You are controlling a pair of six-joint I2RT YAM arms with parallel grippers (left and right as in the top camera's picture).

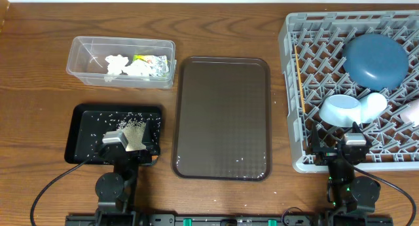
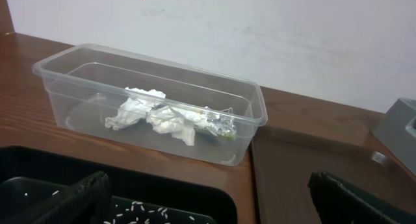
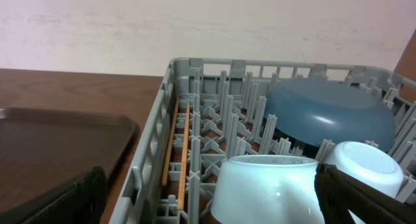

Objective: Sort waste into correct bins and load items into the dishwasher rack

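Observation:
The clear tub [image 1: 121, 62] [image 2: 58, 68] holds crumpled white tissue [image 1: 118, 64] [image 2: 148, 113] and a foil wrapper [image 1: 157, 65] [image 2: 219, 122]. Loose white rice [image 1: 131, 129] [image 2: 140, 211] lies in the black tray [image 1: 85, 131] [image 2: 195, 185]. My left gripper [image 1: 127, 144] [image 2: 211, 208] hangs open over that tray's near right part, nothing between its fingers [image 2: 84, 198]. The grey rack [image 1: 294, 108] [image 3: 153, 152] holds the blue bowl [image 1: 374, 61] [image 3: 328, 117], light blue bowl [image 1: 342, 110] [image 3: 266, 185], white cup [image 1: 375, 103] [image 3: 364, 165] and chopsticks [image 1: 300, 75] [image 3: 177, 149]. My right gripper [image 1: 347, 144] [image 3: 208, 208] is open at the rack's near edge, empty.
A large brown serving tray [image 1: 222, 118] [image 2: 312, 165] [image 3: 58, 136] lies between the black tray and the rack, with a few rice grains at its near edge. Another pale cup [image 1: 412, 113] sits at the rack's right edge.

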